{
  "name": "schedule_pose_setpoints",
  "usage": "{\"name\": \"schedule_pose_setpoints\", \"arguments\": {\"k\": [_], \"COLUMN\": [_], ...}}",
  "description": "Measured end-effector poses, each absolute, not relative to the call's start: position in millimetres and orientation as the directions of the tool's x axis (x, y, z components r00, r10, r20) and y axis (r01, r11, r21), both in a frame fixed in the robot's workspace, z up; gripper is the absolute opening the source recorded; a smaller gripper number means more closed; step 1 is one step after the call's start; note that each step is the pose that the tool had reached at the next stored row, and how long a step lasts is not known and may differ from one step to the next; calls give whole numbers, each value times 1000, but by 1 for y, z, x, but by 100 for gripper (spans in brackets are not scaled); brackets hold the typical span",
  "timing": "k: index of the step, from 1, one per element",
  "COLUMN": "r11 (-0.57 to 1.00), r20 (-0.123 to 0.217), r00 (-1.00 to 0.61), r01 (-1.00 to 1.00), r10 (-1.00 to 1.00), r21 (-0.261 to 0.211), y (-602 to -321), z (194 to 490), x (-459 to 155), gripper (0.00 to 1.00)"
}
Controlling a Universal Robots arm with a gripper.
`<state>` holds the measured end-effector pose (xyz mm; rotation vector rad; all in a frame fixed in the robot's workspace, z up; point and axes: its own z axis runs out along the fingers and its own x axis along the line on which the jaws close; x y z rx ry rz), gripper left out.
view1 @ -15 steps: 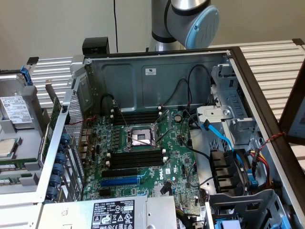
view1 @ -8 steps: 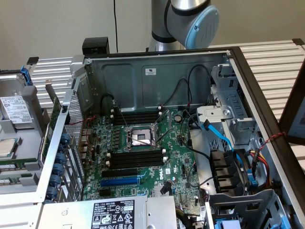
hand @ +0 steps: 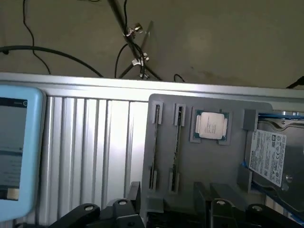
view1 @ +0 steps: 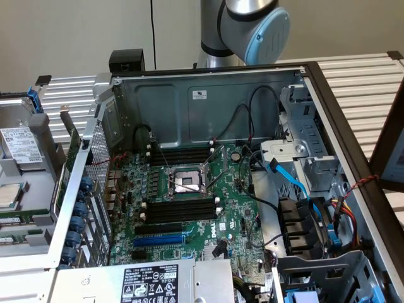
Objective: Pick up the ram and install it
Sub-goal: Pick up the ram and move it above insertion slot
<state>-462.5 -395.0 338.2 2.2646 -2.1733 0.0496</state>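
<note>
Two ram sticks stand on edge in the slots of a grey tray (hand: pixel 209 161): one ram (hand: pixel 156 142) and a second ram (hand: pixel 178 137) beside it. My gripper (hand: pixel 167 192) hangs above the tray's near end, just short of the sticks. Its black fingers (hand: pixel 135 189) stand apart, open, with nothing between them. In the exterior view the same tray (view1: pixel 25 189) lies at the left, with green ram edges (view1: pixel 14 220) showing. The open computer case (view1: pixel 208 101) shows long black memory slots (view1: pixel 180 208) beside the processor socket (view1: pixel 183 183).
A processor chip (hand: pixel 211 126) and a hard drive (hand: pixel 273 152) also lie in the tray. A light blue tablet (hand: pixel 14 147) sits on the ribbed metal table (hand: pixel 90 152). On the motherboard there is a blue expansion slot (view1: pixel 158 240) and several cables (view1: pixel 297 183). The arm's blue-capped joint (view1: pixel 265 31) rises behind the case.
</note>
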Motion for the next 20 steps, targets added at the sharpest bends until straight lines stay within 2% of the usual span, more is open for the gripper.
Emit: {"name": "schedule_pose_setpoints", "arguments": {"k": [8, 10, 11, 13, 14, 20], "r11": [-25, -24, -23, -22, -22, -20], "r20": [36, 36, 36, 36, 36, 36], "r00": [24, 23, 23, 21, 21, 19], "r01": [-999, -999, -1000, -1000, -1000, -1000], "r10": [-999, -999, -999, -999, -999, -999], "r21": [-21, -21, -21, -21, -21, -21], "y": [-396, -396, -396, -396, -396, -397], "z": [329, 327, 325, 322, 320, 309], "x": [-463, -463, -463, -463, -463, -463], "gripper": [56, 54, 48, 48, 41, 41]}}
